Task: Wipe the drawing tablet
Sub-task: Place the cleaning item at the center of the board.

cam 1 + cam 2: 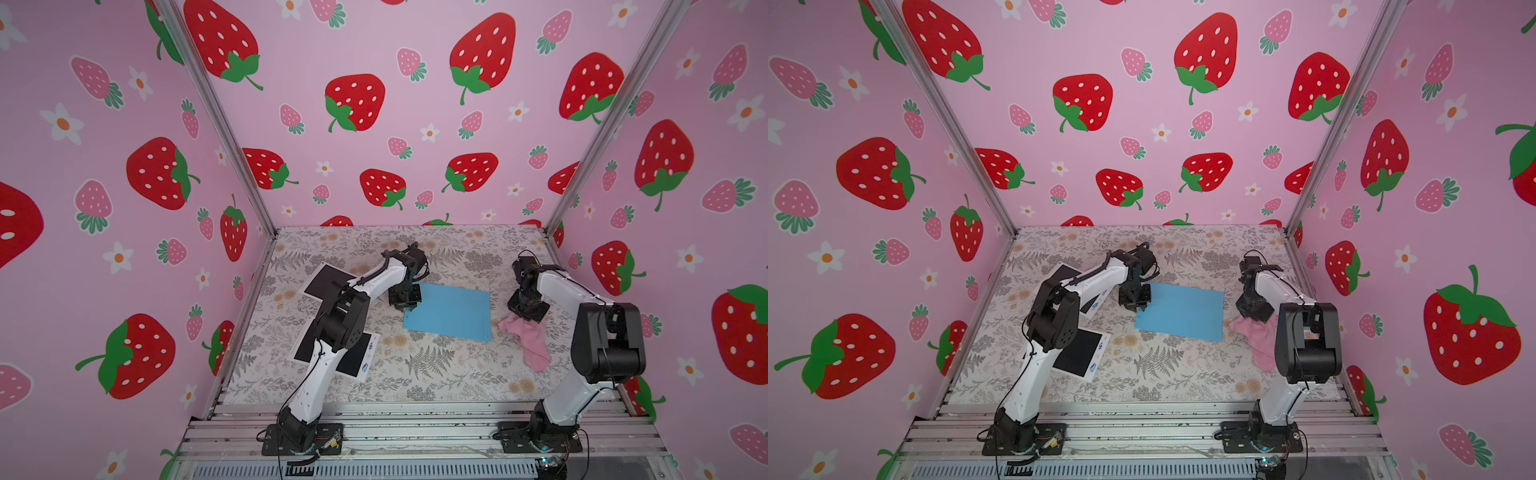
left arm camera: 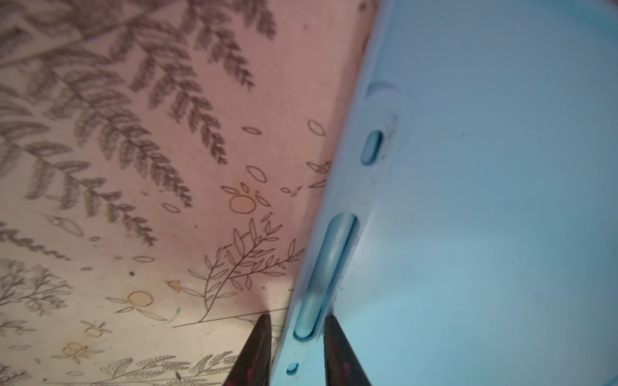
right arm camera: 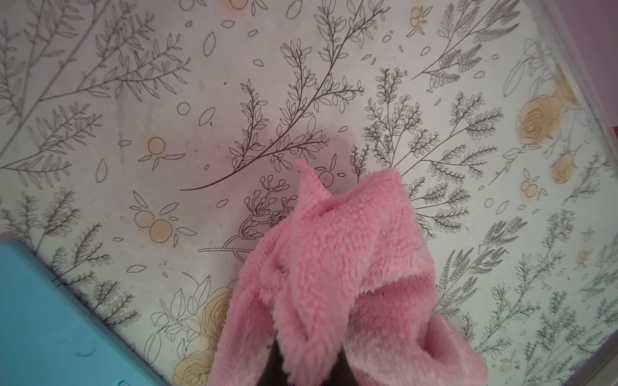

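The light blue drawing tablet [image 1: 451, 311] [image 1: 1183, 311] lies in the middle of the floral table in both top views. My left gripper [image 1: 405, 307] [image 1: 1136, 307] is at its left edge. In the left wrist view the two dark fingers of that gripper [image 2: 296, 317] are parted over the tablet's edge, one just outside it and one over the top face, by a long side button [image 2: 331, 267]. My right gripper [image 1: 525, 318] [image 1: 1254, 318] stands just right of the tablet, shut on a fluffy pink cloth [image 1: 532, 340] [image 3: 334, 260]. The cloth covers this gripper's [image 3: 301, 354] fingers and trails on the table.
Two white-framed tablets with black screens lie at the left, one [image 1: 328, 282] behind my left arm and one [image 1: 357, 353] [image 1: 1077, 353] near the front. Strawberry-print walls close in three sides. Aluminium rails [image 1: 415, 428] run along the front edge.
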